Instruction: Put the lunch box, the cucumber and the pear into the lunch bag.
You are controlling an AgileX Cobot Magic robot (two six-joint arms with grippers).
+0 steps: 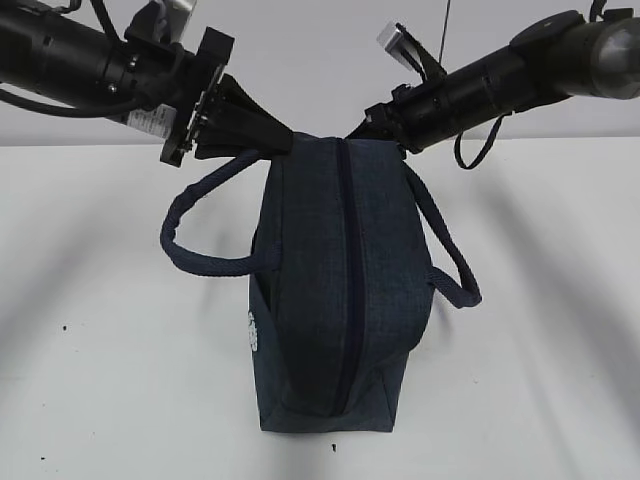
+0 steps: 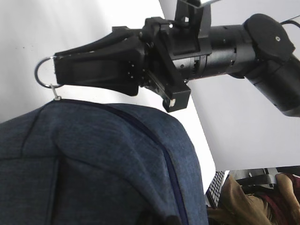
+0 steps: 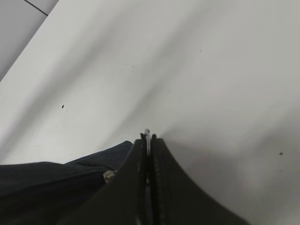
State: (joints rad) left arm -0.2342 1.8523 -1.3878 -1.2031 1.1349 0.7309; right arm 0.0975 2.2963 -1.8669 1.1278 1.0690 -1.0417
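The lunch bag (image 1: 335, 290) stands on the white bench (image 1: 100, 380), about in the middle between its left and right edges and toward the near edge. Its zipper (image 1: 345, 280) runs closed along the top. The lunch box, the cucumber and the pear are not visible in any view, and I cannot say where they lie.

The step in hand is, in my judgement, the closing of the bag, nearly done. The right claw (image 2: 58, 72) is clamped on the metal ring (image 2: 42, 72) of the zipper at the far end of the bag. In the left wrist view the ring comes out from between its tips, and in the right wrist view its jaws stand pressed together with a thin piece of metal between them. The left claw (image 1: 280, 140) is closed at the far top corner of the bag, on the left side. It seems to pinch the fabric there, but the contact itself is not clear to see.

The next move probably calls for opening both claws to let go of the bag. The release should be gentle, because the soft bag can tip or slide on the bench.
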